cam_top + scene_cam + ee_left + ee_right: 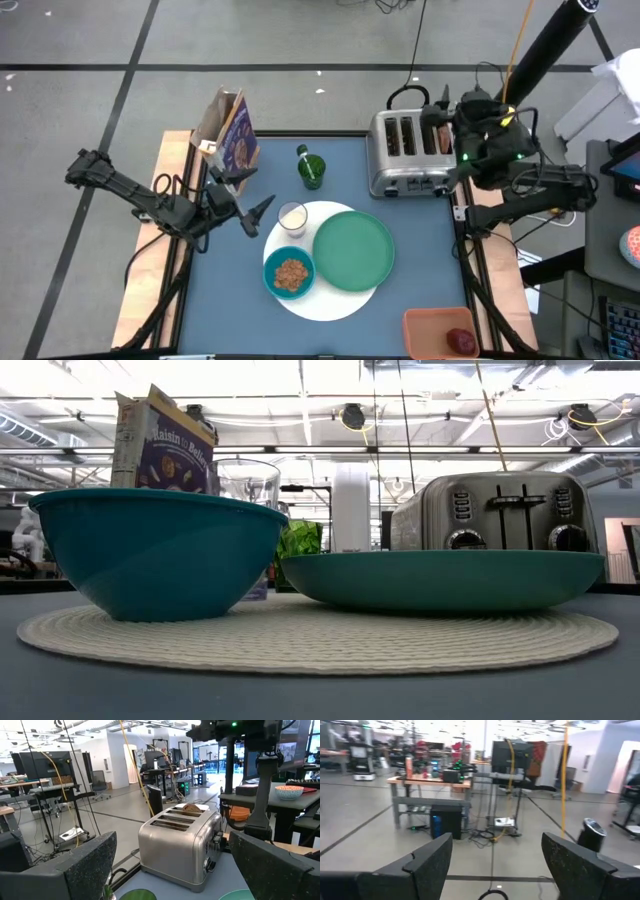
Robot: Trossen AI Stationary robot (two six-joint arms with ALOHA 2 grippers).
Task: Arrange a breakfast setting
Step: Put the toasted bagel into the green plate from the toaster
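Bright overhead light, blurred right-wrist view.

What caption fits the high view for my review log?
Teal bowl of cereal, green plate and glass on the white mat; left gripper open beside it, right gripper over the toaster.

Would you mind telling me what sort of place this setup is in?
Probably a robotics lab or workshop, not a home kitchen: the toaster stands on a table amid workbenches, monitors and hanging cables on an open concrete floor.
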